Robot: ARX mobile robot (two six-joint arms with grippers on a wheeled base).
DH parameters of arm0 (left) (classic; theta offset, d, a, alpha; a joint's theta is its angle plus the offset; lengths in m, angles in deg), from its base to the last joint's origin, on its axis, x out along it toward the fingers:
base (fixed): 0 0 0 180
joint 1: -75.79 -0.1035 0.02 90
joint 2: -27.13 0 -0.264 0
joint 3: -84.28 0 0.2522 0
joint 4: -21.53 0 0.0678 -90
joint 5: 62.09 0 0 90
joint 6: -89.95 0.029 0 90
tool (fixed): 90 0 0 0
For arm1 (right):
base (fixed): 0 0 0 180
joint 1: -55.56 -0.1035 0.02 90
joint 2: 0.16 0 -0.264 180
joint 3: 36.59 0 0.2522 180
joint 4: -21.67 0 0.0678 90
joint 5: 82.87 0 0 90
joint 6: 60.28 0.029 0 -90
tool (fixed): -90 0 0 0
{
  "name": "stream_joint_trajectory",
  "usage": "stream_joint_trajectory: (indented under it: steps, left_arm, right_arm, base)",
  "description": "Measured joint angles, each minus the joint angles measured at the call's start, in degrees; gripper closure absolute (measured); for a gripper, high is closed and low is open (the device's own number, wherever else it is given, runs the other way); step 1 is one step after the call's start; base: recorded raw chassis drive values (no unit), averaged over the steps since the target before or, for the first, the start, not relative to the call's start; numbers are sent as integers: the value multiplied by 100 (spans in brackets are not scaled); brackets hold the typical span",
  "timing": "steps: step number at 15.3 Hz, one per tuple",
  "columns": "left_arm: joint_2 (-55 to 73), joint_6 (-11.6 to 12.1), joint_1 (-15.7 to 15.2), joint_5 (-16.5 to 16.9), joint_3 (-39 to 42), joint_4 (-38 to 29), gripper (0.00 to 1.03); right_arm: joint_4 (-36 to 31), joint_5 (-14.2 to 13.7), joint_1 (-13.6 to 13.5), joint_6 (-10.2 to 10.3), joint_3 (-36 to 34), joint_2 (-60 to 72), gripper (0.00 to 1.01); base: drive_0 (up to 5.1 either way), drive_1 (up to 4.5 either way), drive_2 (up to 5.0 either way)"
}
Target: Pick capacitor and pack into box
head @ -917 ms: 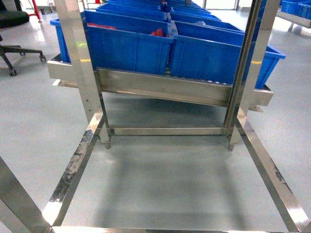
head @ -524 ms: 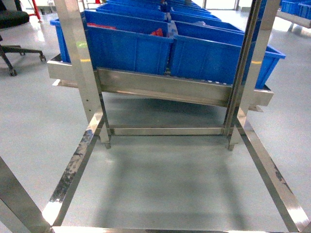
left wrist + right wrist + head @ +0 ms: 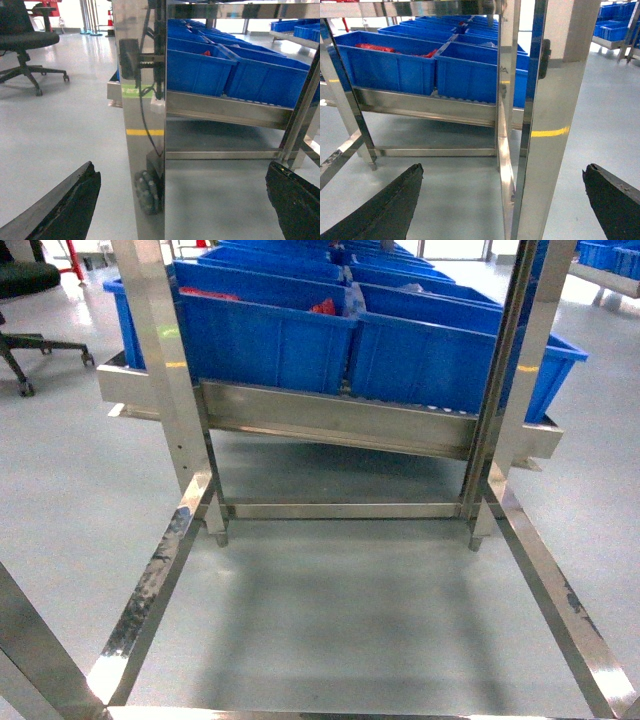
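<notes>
So neither the pink box nor any capacitor I could name is visible in any view right now. What the head view does show is a stainless rack [image 3: 340, 420] with rows of blue bins [image 3: 265, 335] sitting on its sloped shelf, some red stuff [image 3: 322, 307] poking out of one bin (too small to tell what it is), and bare grey floor [image 3: 340, 610] below inside the frame.

Left gripper [image 3: 180, 200] is spread wide open, nothing between the jaws, and it's looking straight at a steel upright post [image 3: 145, 125] with the bins off beyond to the right. Right gripper [image 3: 505, 200] is the same deal: jaws released, empty, with another post [image 3: 545, 125] in front and the bins up and to the left of it. An office chair [image 3: 27, 35] sits off to the left, well apart.

My guess is the parts live in those bins, so the target lies ahead and above both sets of jaws. Which arm is nearer I honestly can't tell; both sit low and well short of the shelf. Long axis of the part is unknowable from here, and whatever reach comes next has to clear those posts
</notes>
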Motion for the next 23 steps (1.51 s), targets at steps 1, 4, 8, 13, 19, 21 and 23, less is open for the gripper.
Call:
stream_joint_trajectory:
  steps: [1,4,8,13,19,21,23]
  left_arm:
    - [0,0,0,0,0,0,5]
    - [0,0,0,0,0,0,5]
    - [0,0,0,4,0,24,5]
    - [0,2,0,-9,0,4,5]
    - [0,2,0,2,0,9,5]
    - [0,0,0,4,0,-2,5]
    - [0,0,0,0,0,4,5]
  right_arm:
    - [0,0,0,0,0,0,3]
    - [2,0,0,0,0,0,3]
    - [15,0,0,-2,0,0,3]
    - [4,0,0,0,0,0,3]
    - [0,0,0,-2,0,0,3]
    - [4,-2,0,4,0,0,3]
    - [4,-4,0,7,0,0,3]
  base:
    - [0,0,0]
    - [0,0,0]
    - [0,0,0]
    - [0,0,0]
    - [0,0,0]
    - [0,0,0]
    - [0,0,0]
